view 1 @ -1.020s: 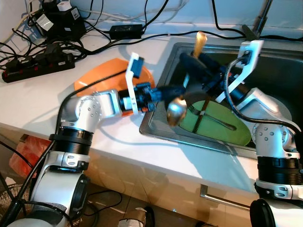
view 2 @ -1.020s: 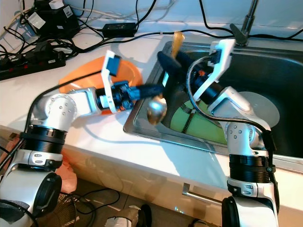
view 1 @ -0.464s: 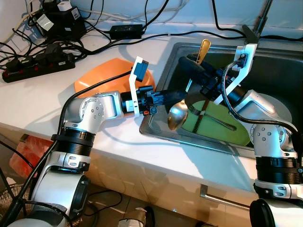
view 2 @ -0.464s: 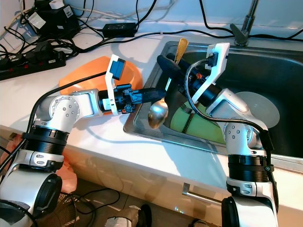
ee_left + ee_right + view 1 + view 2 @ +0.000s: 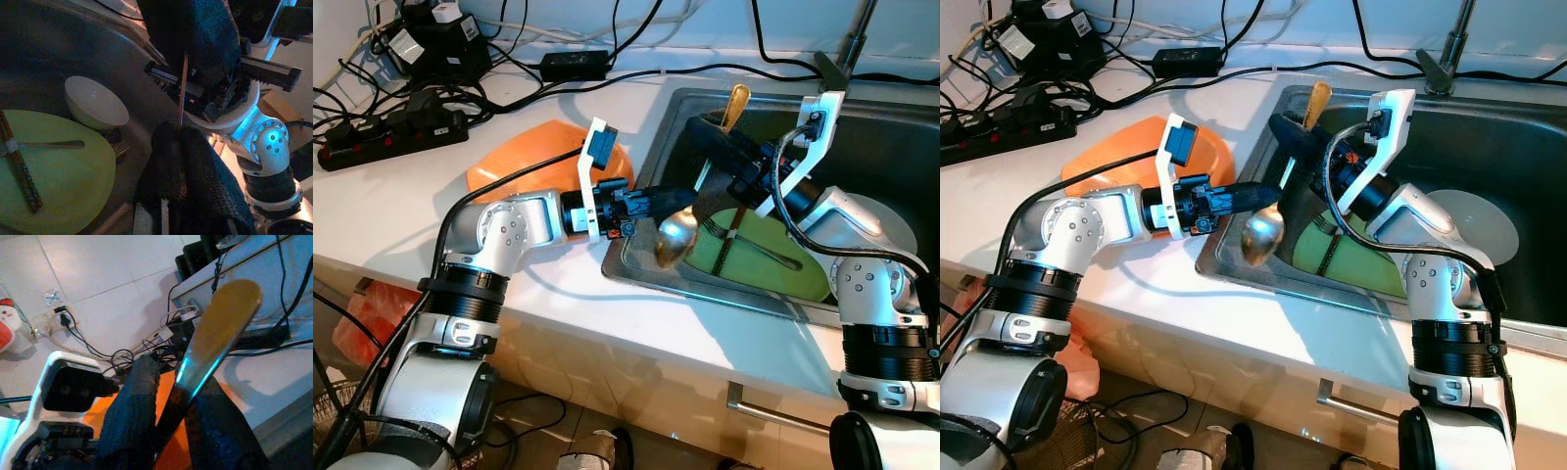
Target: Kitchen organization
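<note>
A long gold metal spoon (image 5: 677, 238) hangs tilted over the near left rim of the steel sink (image 5: 891, 137), its glossy oval bowl lowest. The right gripper (image 5: 720, 129) is clamped on the flat upper handle; the left gripper (image 5: 658, 201) meets the thin shaft lower down, apparently pinching it. The left wrist view adds a white bowl (image 5: 96, 103) beside the matte green plate (image 5: 58, 176), which carries a fork and dark banded chopsticks. An orange plate (image 5: 524, 157) lies on the white surface (image 5: 401, 215).
</note>
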